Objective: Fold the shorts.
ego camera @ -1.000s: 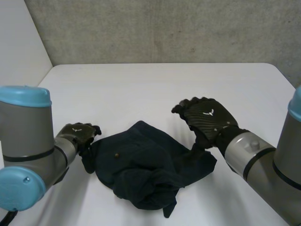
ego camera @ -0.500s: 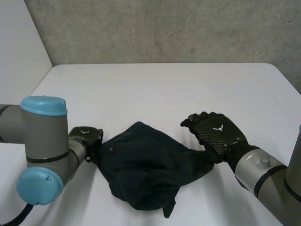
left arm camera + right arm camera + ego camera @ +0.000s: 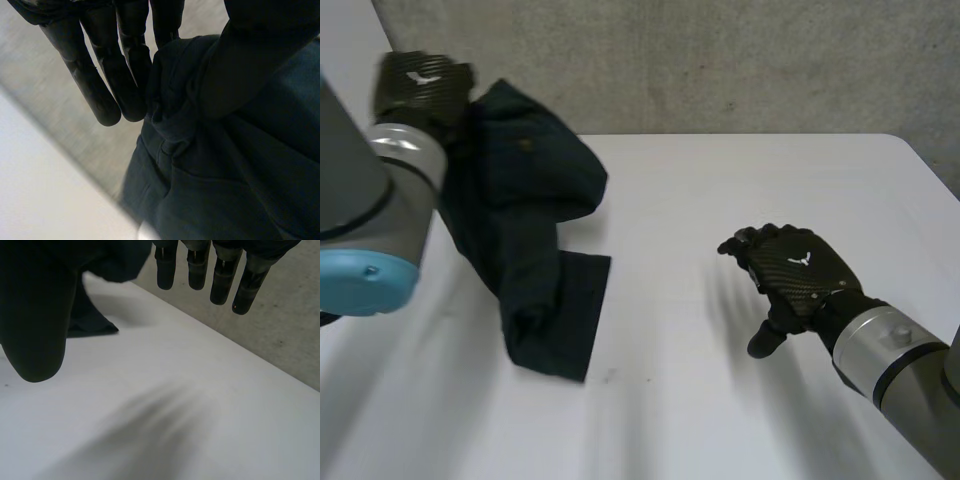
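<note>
The dark navy shorts (image 3: 525, 215) hang from my left hand (image 3: 418, 82), which is raised high over the table's far left. Their lower end (image 3: 560, 325) still trails on the white table (image 3: 740, 190). In the left wrist view the fingers (image 3: 97, 80) and thumb pinch a bunched edge of the shorts (image 3: 225, 175). My right hand (image 3: 798, 272) hovers low over the table at the right, fingers straight and spread, holding nothing and well apart from the cloth. In the right wrist view its fingertips (image 3: 222, 282) point toward bare table, with the shorts off to the left behind the thumb.
A grey concrete wall (image 3: 720, 60) runs behind the table's far edge. A pale wall (image 3: 350, 130) closes the left side. The table's right edge (image 3: 932, 165) lies beyond my right hand.
My left hand closed on the shorts' left edge and swung them up and to the far left. The right hand let the cloth slide away and drifted slightly right and down.
</note>
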Action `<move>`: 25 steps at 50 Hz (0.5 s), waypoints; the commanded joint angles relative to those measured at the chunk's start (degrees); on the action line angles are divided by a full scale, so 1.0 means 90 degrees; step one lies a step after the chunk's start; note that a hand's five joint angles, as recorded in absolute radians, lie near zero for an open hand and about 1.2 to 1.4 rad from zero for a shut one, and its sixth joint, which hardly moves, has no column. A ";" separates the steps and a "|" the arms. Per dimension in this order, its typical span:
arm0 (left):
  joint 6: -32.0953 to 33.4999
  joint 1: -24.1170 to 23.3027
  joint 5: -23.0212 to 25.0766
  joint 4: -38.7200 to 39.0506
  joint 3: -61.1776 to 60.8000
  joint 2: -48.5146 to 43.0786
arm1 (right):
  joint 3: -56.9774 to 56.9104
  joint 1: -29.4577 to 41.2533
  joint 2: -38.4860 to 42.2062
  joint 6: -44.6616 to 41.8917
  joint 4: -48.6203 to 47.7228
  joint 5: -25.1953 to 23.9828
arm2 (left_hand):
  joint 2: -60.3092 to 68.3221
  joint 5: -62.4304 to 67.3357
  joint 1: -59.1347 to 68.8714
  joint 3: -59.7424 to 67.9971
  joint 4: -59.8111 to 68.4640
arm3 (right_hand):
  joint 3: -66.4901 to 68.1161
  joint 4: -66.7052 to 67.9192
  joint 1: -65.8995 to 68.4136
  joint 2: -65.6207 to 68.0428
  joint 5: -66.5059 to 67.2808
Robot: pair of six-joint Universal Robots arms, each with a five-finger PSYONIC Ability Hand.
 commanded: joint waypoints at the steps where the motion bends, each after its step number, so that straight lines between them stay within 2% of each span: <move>1: -0.0008 -0.1591 0.1134 0.0509 0.0338 -0.0776 | 0.0020 -0.0617 -0.0098 0.0086 0.0022 0.0064 | 0.1373 0.2004 0.1958 0.1327 0.1241 | -0.0221 -0.0355 -0.0150 -0.0259 -0.0363; 2: 0.0030 -0.1883 0.1358 0.0645 0.0416 -0.1018 | 0.0030 -0.0821 -0.0137 0.0086 0.0022 0.0083 | 0.1373 0.2004 0.1958 0.1327 0.1241 | -0.0221 -0.0355 -0.0150 -0.0259 -0.0363; 6: 0.0031 -0.2324 0.1691 0.0793 0.0640 -0.1712 | 0.0059 -0.1340 -0.0303 0.0115 0.0022 0.0103 | 0.1373 0.2004 0.1958 0.1327 0.1241 | -0.0221 -0.0355 -0.0150 -0.0259 -0.0363; 9: 0.0031 -0.2587 0.1721 0.0735 0.0671 -0.2084 | 0.0069 -0.1681 -0.0391 0.0115 0.0022 0.0103 | 0.1373 0.2004 0.1958 0.1327 0.1241 | -0.0221 -0.0355 -0.0150 -0.0259 -0.0363; 12: 0.0050 -0.2929 0.1741 0.0686 0.0632 -0.2251 | 0.0059 -0.1906 -0.0431 0.0106 0.0022 0.0083 | -0.0932 -0.0302 -0.0348 -0.0978 -0.1064 | -0.0221 -0.0355 -0.0150 -0.0259 -0.0363; 13: 0.0060 -0.3134 0.1731 0.0637 0.0583 -0.2290 | 0.0040 -0.2033 -0.0440 0.0106 0.0012 0.0074 | -0.2496 -0.1866 -0.1912 -0.2542 -0.2628 | -0.0221 -0.0355 -0.0150 -0.0259 -0.0363; 14: 0.0070 -0.3213 0.1722 0.0617 0.0563 -0.2281 | 0.0040 -0.2082 -0.0440 0.0096 0.0012 0.0064 | -0.2882 -0.2251 -0.2297 -0.2928 -0.3014 | -0.0221 -0.0355 -0.0150 -0.0259 -0.0363; 16: 0.0089 -0.3262 0.1712 0.0588 0.0485 -0.2222 | 0.0001 -0.2180 -0.0440 0.0096 0.0012 0.0035 | -0.3350 -0.2720 -0.2766 -0.3396 -0.3482 | -0.0221 -0.0355 -0.0150 -0.0259 -0.0363; 21: 0.0089 -0.3137 0.1566 0.0539 0.0144 -0.1570 | -0.0165 -0.2337 -0.0431 0.0096 0.0002 -0.0101 | -0.5984 -0.5354 -0.5400 -0.6030 -0.6116 | -0.0221 -0.0355 -0.0150 -0.0259 -0.0363; 25: 0.0089 -0.2639 0.1186 0.0568 -0.0265 -0.0994 | -0.0253 -0.2298 -0.0421 0.0019 0.0080 -0.0501 | -0.6025 -0.5395 -0.5441 -0.6071 -0.6157 | -0.0221 -0.0355 -0.0150 -0.0259 -0.0363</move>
